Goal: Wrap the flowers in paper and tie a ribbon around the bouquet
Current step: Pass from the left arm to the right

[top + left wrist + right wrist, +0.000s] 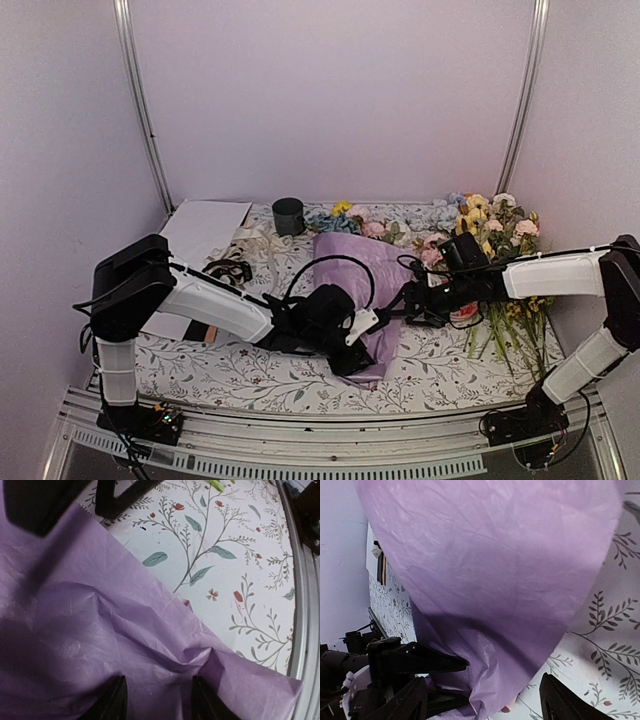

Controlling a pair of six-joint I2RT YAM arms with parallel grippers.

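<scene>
Left gripper [157,701] first: its two fingers [116,700] are part open around a bunch of the paper [100,630]. The purple sheet wrinkles up right where they are. This gripper is at the near end of the paper, the end closest to my arm bases. Past the fingertips the sheet spreads away to the left. To the right of it I see the tablecloth [225,555] with its leaf and twig print.

My right gripper [485,702] is let go, with its fingers [560,700] spread wide. A floppy edge of the paper hangs down between them, and I cannot tell if a finger touches it. Most of the sheet puffs up big just ahead of this gripper. My left gripper is very close, just on the other side of that floppy edge.

From above, my two grippers come together at the near part of the paper. The left one is on its near end and the right one is at its right side. The flowers [372,228] lie beyond both grippers, at the far end of the paper: pink ones, blue ones and a yellow one. The ribbon [262,248] lies beyond my left gripper and well off to its left, on the cloth. A loose pile of long-stemmed flowers [505,250] lies beside and under my right arm.
</scene>
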